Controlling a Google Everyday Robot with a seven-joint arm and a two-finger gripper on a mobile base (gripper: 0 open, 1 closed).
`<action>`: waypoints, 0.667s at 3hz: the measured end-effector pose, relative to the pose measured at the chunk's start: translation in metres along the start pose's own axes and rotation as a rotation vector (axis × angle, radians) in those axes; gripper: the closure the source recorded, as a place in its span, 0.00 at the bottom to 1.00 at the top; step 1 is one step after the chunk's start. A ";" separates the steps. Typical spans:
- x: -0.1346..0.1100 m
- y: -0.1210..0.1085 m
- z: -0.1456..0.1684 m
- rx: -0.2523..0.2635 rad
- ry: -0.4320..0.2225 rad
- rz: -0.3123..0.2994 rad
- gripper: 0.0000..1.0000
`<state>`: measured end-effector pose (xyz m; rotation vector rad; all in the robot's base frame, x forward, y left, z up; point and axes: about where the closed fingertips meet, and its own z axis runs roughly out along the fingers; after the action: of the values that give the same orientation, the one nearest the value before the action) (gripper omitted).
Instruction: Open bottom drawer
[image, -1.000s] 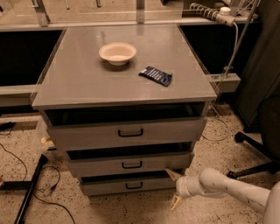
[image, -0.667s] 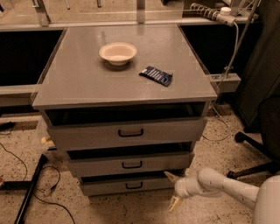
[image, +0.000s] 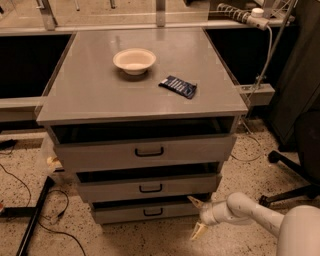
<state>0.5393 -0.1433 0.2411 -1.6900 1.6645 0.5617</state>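
Observation:
The bottom drawer (image: 150, 211) is the lowest and narrowest grey front of the cabinet, with a small black loop handle (image: 153, 212) at its centre. It stands pulled out a little, with a dark gap above it. My gripper (image: 195, 216) is low at the right, just off the drawer's right end, on a white arm that comes in from the lower right. Its two cream fingers are spread apart, one (image: 194, 201) near the drawer's right corner and one (image: 197, 231) lower, near the floor. It holds nothing.
The middle drawer (image: 149, 187) and top drawer (image: 145, 151) also stand slightly open. A cream bowl (image: 134, 60) and a dark blue packet (image: 178, 86) lie on the cabinet top. An office chair base (image: 292, 175) is at the right; cables (image: 50, 210) lie on the floor at the left.
My gripper and arm have shifted slightly left toward the drawer's right end. The drawers have not visibly moved.

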 end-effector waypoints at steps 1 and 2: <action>0.004 -0.008 0.008 0.023 -0.002 -0.011 0.00; 0.008 -0.014 0.015 0.051 0.009 -0.019 0.00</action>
<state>0.5557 -0.1383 0.2276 -1.6721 1.6541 0.4997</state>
